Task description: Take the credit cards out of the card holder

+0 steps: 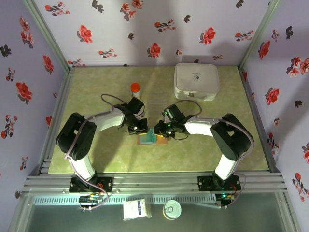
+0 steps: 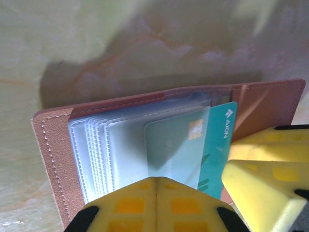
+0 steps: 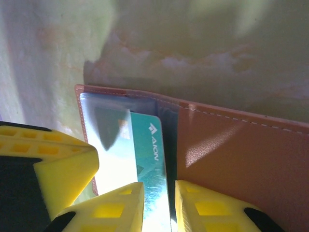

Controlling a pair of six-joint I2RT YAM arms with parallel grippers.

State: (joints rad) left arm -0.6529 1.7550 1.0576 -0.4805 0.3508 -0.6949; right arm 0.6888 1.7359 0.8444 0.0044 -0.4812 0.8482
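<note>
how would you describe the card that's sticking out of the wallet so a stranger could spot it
In the middle of the pale green marbled tabletop lies an open brown leather card holder with clear plastic sleeves. The card is the teal rectangle poking out past the sleeves. Unlike the paler part with the chip under plastic, its exposed part bears a white AION logo.

My fingers [image 2: 120, 208] are yellow with black backing. The wallet [image 2: 53, 145] is brown with pale stitching, and its sleeves [image 2: 101, 145] are frosted clear. One card [image 2: 219, 140] is teal with white lettering. Its paler green part under the sleeve has a gold chip. The table [image 1: 183, 154] is marbled yellow-green. The walls [image 1: 145, 29] are lilac with red and black flowers. The case [image 1: 195, 82] is white and the cap [image 1: 135, 87] is orange-red.
</note>
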